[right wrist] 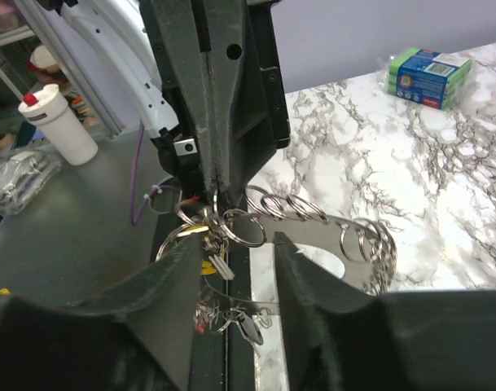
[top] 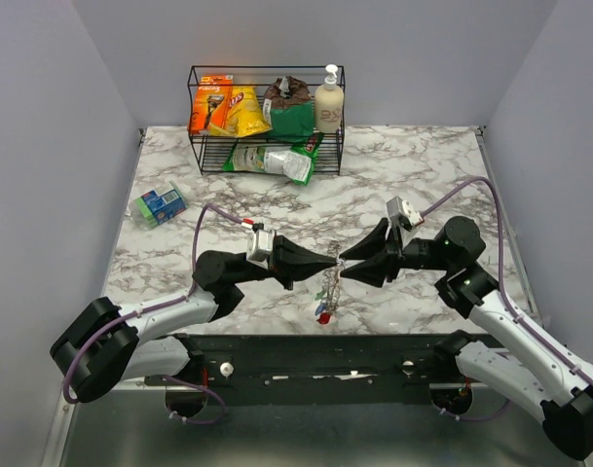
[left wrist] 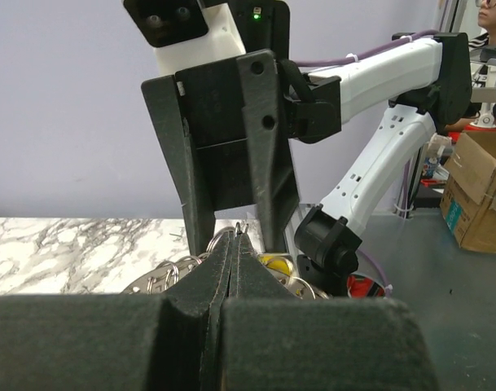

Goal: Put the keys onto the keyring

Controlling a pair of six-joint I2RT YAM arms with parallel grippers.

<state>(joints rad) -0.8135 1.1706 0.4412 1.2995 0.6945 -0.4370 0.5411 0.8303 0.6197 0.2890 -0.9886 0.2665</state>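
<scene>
Marbled worktop lies below; well above its middle the left jaws are clamped on the keyring (keys dangling beneath), while the right jaws face them, spread apart, gripping nothing.

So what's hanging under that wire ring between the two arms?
Small keys dangle below the keyring, with red and yellow heads showing. The bunch overlaps itself, so the other keys are hidden.
</scene>
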